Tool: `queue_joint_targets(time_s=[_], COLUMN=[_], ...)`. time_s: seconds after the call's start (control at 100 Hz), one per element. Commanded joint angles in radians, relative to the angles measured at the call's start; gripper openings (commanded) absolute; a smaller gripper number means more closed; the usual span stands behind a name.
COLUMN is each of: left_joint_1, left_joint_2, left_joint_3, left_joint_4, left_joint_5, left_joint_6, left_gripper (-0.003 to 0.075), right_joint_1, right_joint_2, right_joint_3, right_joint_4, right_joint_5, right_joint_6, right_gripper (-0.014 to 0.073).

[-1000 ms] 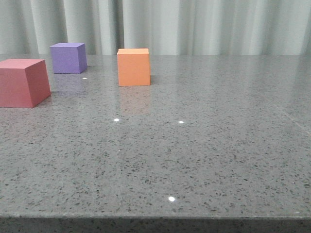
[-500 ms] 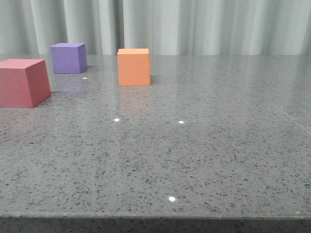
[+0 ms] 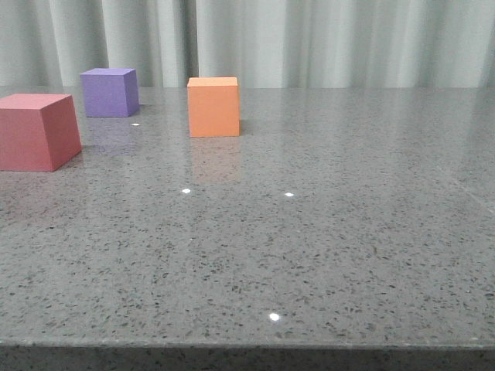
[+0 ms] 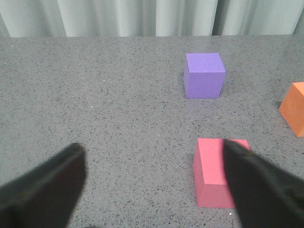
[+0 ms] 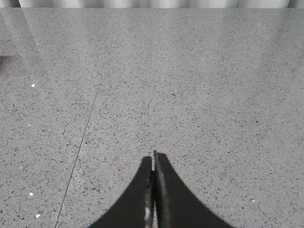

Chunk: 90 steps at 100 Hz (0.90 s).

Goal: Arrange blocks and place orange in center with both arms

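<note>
The orange cube [image 3: 213, 107] stands on the grey speckled table [image 3: 309, 247] toward the back, left of the middle. The purple cube [image 3: 109, 92] sits farther back and to its left. The pinkish-red cube [image 3: 36, 131] is nearest, at the left edge of the front view. In the left wrist view my left gripper [image 4: 154, 166] is open and empty above the table; one finger overlaps the pinkish-red cube [image 4: 213, 168], with the purple cube [image 4: 204, 75] and the orange cube [image 4: 294, 114] beyond. My right gripper [image 5: 154, 159] is shut and empty over bare table. Neither gripper shows in the front view.
A pale pleated curtain [image 3: 309, 39] hangs behind the table's far edge. The table's front edge [image 3: 247, 344] runs along the bottom of the front view. A thin seam [image 5: 80, 147] crosses the tabletop in the right wrist view.
</note>
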Motion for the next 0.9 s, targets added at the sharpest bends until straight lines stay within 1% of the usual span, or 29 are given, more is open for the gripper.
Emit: queue_joint_targets(time_s=[0.0, 0.17, 0.26, 0.36, 0.44, 0.6, 0.73, 0.89], left_joint_1=[-0.001, -0.001, -0.001, -0.010, -0.036, -0.153, -0.249, -0.353], left_joint_2=[0.016, 0.050, 0.073, 0.106, 0.135, 0.214, 0.313, 0.471], left_joint_3=[-0.032, -0.032, -0.037, -0.072, -0.107, -0.219, -0.309, -0.447], left_joint_4=[-0.008, -0.010, -0.050, -0.102, -0.104, -0.132, -0.153, -0.149], left_joint_5=[-0.099, -0.111, -0.102, -0.065, -0.046, -0.022, -0.020, -0.008], left_joint_6=[-0.003, -0.003, -0.003, -0.003, -0.003, -0.003, -0.005, -0.097], left_gripper=[0.0711, 0.0629, 0.0593, 0.0575, 0.0575, 0.0574, 0.0574, 0.0567], right_joint_1=[-0.008, -0.008, -0.008, -0.008, -0.008, -0.008, -0.008, -0.008], right_joint_2=[0.005, 0.005, 0.005, 0.005, 0.005, 0.005, 0.005, 0.005], right_joint_3=[-0.025, -0.025, -0.025, -0.025, -0.025, -0.025, -0.025, -0.025], right_joint_4=[-0.023, -0.023, -0.023, -0.023, -0.023, -0.023, -0.023, -0.023], right_joint_5=[-0.081, -0.081, -0.081, -0.081, -0.081, -0.081, -0.081, -0.081], right_joint_6=[-0.004, -0.004, -0.004, -0.004, -0.004, -0.004, -0.004, -0.004], right_gripper=[-0.0110, -0.0110, -0.0110, -0.0110, -0.0110, -0.0110, -0.0110, -0.0110])
